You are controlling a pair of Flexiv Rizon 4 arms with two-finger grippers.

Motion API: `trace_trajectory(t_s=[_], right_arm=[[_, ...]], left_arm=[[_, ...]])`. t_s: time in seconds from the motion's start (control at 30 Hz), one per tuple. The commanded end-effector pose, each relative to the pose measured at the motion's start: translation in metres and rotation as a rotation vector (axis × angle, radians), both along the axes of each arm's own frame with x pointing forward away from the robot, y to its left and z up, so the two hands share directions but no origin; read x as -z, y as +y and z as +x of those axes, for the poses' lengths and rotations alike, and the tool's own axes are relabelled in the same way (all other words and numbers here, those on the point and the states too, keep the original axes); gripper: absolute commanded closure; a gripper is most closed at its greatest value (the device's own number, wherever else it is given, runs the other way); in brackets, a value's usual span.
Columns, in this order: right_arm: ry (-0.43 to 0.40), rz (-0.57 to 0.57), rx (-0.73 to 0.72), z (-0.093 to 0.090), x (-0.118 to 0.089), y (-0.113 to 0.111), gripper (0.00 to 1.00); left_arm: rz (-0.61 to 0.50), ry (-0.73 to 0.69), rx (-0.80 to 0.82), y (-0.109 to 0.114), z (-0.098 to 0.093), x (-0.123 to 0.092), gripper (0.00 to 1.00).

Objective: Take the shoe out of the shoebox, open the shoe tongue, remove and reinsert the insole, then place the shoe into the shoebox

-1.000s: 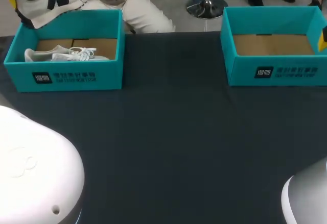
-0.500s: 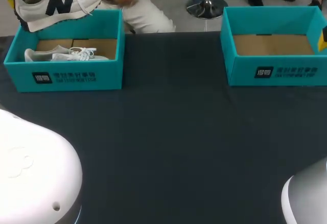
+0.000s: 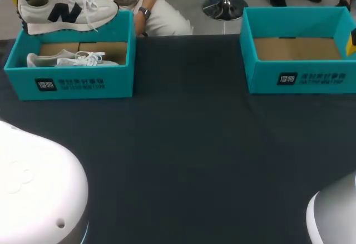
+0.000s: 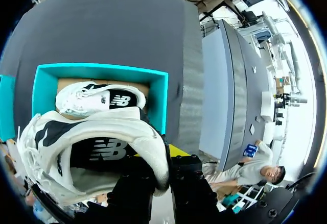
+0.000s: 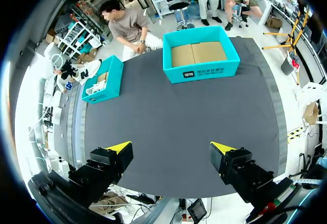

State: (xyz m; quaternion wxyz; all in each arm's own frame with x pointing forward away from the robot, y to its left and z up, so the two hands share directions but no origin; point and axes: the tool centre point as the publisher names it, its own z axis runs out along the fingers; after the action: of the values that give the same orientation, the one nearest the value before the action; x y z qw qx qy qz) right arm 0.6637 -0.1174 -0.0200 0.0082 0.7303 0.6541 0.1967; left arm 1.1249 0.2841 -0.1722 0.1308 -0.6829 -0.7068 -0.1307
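Held shoe (image 3: 67,11) is now carried level above the far wall of the left shoebox (image 3: 72,83). Compared with a second earlier, when it is seen tipped and partly cut off over that box's far left corner, it is rotated flat. It is turned in place, with the left jaws kept at about the same height and spot. The sole faces down and the toe points along the wall to the right end. The shoe is clear of the box, touching nothing but the left jaws.

In the left wrist view the left jaws are seen closed on the heel of the held shoe, which is gripped from two sides. A second shoe (image 3: 67,60) is left lying inside the left shoebox, unchanged across the frames. The right shoebox (image 3: 300,77) sits well apart from the left shoebox, across the table (image 3: 189,144), with only its cardboard floor shown.

The right jaws are spread wide with nothing between them. They are hung over the table well apart from the left shoebox, and no change can be judged for them.

The take-out step is judged done. The levelling suggests the shoe is being readied to be set down in the left shoebox. The tongue and insole work is already over, and the right jaws are probably no longer needed for it. With only the heel held, toe sag or swing is a risk.
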Motion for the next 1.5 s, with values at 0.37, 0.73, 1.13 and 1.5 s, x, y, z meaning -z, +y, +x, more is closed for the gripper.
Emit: trace_trajectory(t_s=[0.37,0.73,1.13,1.5], right_arm=[[0.007,-0.001,0.000,0.002,-0.002,0.000,0.00],[0.007,-0.001,0.000,0.002,-0.002,0.000,0.00],[0.007,-0.001,0.000,0.002,-0.002,0.000,0.00],[0.007,-0.001,0.000,0.002,-0.002,0.000,0.00]], left_arm=[[-0.020,-0.089,0.247,0.019,0.020,0.021,1.00],[-0.007,-0.125,0.231,0.015,0.036,0.024,1.00],[0.006,-0.112,0.180,0.008,0.052,0.052,1.00],[0.008,-0.089,0.115,0.009,0.074,0.088,1.00]])
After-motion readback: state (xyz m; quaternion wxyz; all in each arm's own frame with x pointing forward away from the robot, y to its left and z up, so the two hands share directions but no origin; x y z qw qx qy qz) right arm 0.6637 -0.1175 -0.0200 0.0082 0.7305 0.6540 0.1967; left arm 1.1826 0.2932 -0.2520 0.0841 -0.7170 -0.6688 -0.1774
